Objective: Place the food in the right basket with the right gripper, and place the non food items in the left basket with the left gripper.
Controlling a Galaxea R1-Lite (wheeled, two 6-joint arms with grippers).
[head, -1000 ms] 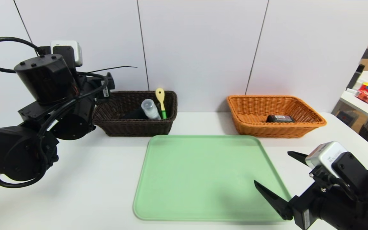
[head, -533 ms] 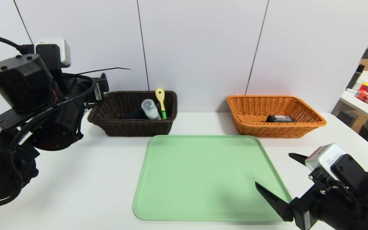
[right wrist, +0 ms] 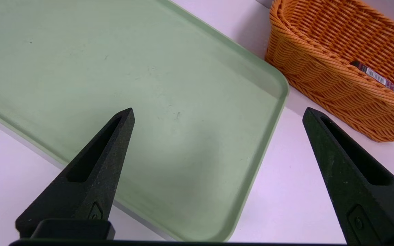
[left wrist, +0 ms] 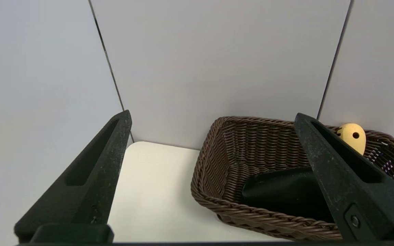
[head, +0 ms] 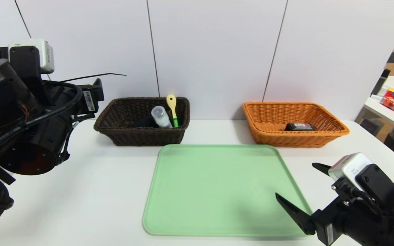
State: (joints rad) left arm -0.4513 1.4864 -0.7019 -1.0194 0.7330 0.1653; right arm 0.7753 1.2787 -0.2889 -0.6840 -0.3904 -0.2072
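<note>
The dark brown left basket holds the non food items: a white bottle with a clear cap, a yellow spoon with a green handle, and a black soft case. My left gripper is open and empty, raised off the table to the left of that basket; the case and the spoon show past one finger. The food, a small black carton, lies in the orange right basket. My right gripper is open and empty over the tray's near right corner.
A bare green tray lies in the middle of the white table, in front of both baskets. A side table with colourful items stands at the far right. A panelled wall runs close behind the baskets.
My left arm has drawn back to the left and away from the dark brown basket. The right arm has hardly moved. The items in both baskets lie as before.
</note>
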